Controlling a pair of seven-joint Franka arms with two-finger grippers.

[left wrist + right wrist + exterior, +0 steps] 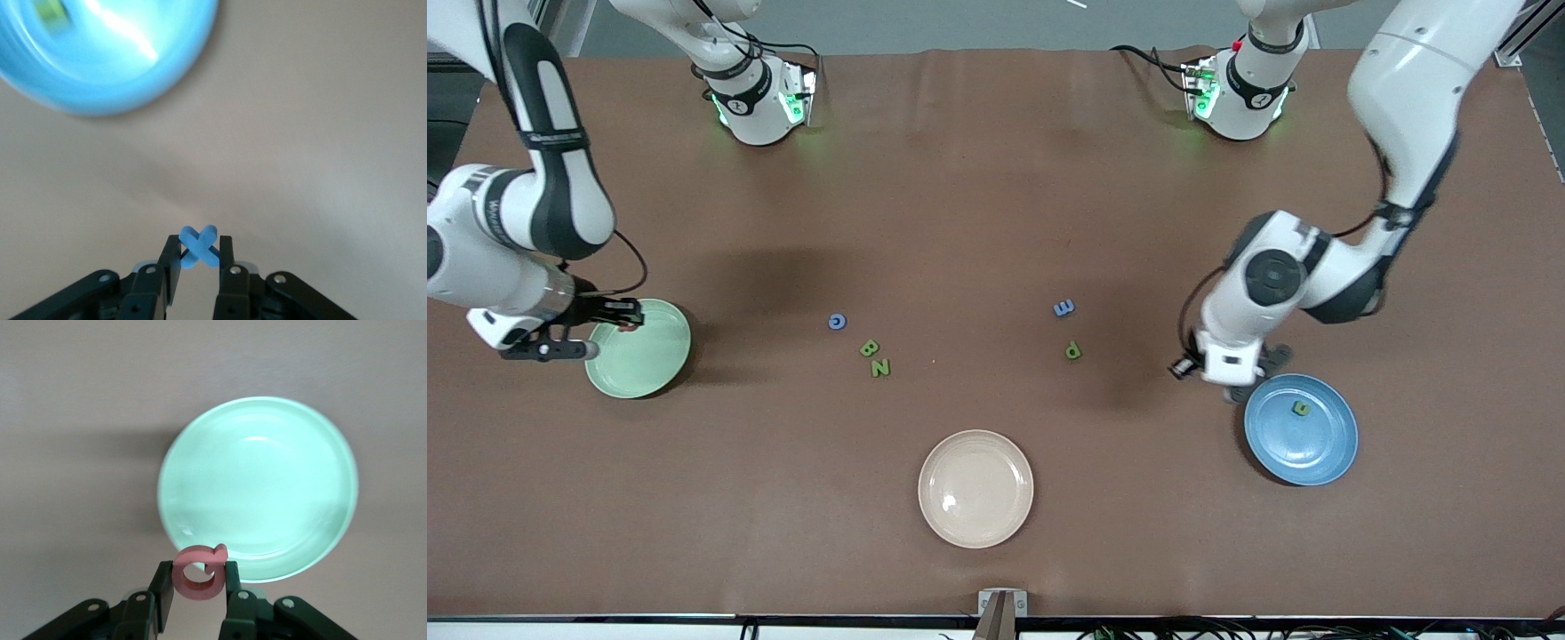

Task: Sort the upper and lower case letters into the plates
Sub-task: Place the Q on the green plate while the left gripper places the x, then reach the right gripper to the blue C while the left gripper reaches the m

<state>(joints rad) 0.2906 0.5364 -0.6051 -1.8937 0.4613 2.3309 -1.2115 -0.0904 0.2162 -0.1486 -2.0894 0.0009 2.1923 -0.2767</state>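
Right end effector (199, 581) with pink letter (198, 572) over mint plate (267, 480)

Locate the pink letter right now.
The pink letter is clamped in the right gripper, up in the air over the rim of the mint green plate at the right arm's end of the table.
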